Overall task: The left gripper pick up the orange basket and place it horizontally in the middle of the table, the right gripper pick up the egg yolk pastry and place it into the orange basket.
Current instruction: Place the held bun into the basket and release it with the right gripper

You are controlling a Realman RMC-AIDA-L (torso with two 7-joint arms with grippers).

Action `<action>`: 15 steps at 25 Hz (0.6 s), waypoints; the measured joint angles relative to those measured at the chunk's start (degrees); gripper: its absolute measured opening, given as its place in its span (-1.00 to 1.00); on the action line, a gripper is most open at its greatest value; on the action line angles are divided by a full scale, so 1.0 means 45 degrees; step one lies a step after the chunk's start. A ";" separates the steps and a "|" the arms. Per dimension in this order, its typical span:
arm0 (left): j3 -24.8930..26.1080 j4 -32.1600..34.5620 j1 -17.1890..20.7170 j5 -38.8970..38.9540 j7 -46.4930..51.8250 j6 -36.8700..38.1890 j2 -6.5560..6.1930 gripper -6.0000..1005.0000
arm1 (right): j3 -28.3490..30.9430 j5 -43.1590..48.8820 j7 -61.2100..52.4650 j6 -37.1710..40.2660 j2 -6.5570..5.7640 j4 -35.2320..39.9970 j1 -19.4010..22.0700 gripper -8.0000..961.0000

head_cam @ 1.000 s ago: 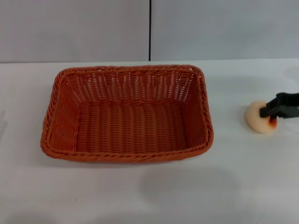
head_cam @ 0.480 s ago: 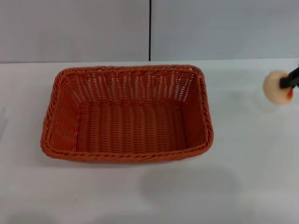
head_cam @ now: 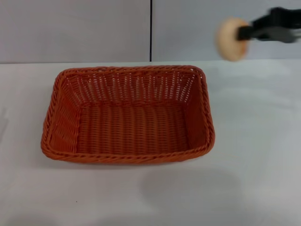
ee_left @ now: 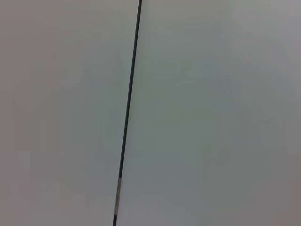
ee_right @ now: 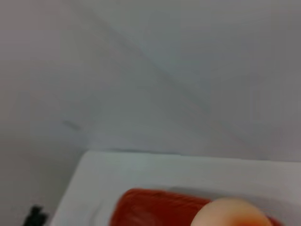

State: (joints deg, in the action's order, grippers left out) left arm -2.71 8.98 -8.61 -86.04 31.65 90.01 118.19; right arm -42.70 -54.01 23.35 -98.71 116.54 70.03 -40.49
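The egg yolk pastry (head_cam: pixel 231 38) hangs high in the air beyond the far right corner of the orange basket (head_cam: pixel 128 115), clamped by the right gripper (head_cam: pixel 243 33), whose fingers are closed on its side. In the head view the pastry shows against the grey wall, well clear of the worktop (head_cam: pixel 254 155). The right wrist view shows the pale round of the pastry (ee_right: pixel 235 214) close to the lens, with a strip of the basket (ee_right: pixel 155 207) behind it.

The basket sits flat and lengthwise across the middle of the worktop, open side up and with nothing in it, so the pastry is still to be placed there. The left gripper is not in view; its wrist camera sees only the wall and a dark seam, so the state of its fingers cannot be told.

The step in hand is the carry to the basket. To do it well, the arm should bring the pastry across the braided rim with clearance, so that neither the fingers nor the bun clip the weave and shift the basket. It should aim for the centre of the floor, not the sloping wall, and come down low before letting go, since a round bun dropped from a height would likely roll or bounce
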 joint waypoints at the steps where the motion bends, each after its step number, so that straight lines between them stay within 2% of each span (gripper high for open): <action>1: 0.0001 -0.0001 0.0005 0.0001 0.0000 0.0000 -0.0001 0.31 | -0.0481 -0.0300 0.0001 0.0195 0.0039 -0.0218 -0.0185 -0.91; 6: -0.0003 -0.0005 0.0035 0.0000 -0.0002 -0.0046 0.0005 0.31 | -0.2943 -0.0832 0.0046 0.1280 0.0414 -0.1717 -0.1432 -0.92; 8: -0.0003 -0.0004 0.0041 -0.0001 -0.0002 -0.0056 0.0006 0.31 | -0.3183 -0.0859 0.0092 0.1459 0.0441 -0.2012 -0.1592 -0.92; 12: -0.0004 -0.0016 0.0057 0.0000 -0.0002 -0.0085 0.0006 0.31 | -0.4019 -0.1133 0.0662 0.2237 0.0468 -0.3747 -0.2189 -0.85; 15: -0.0005 -0.0111 0.0054 0.0000 -0.0012 -0.0087 0.0026 0.31 | -0.3891 -0.1532 0.1602 0.2655 0.0459 -0.5175 -0.2413 -0.79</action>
State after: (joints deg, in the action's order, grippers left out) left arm -2.73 8.48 -8.37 -86.04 31.60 89.62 118.30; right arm -60.21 -60.90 30.56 -86.76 118.61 46.74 -51.35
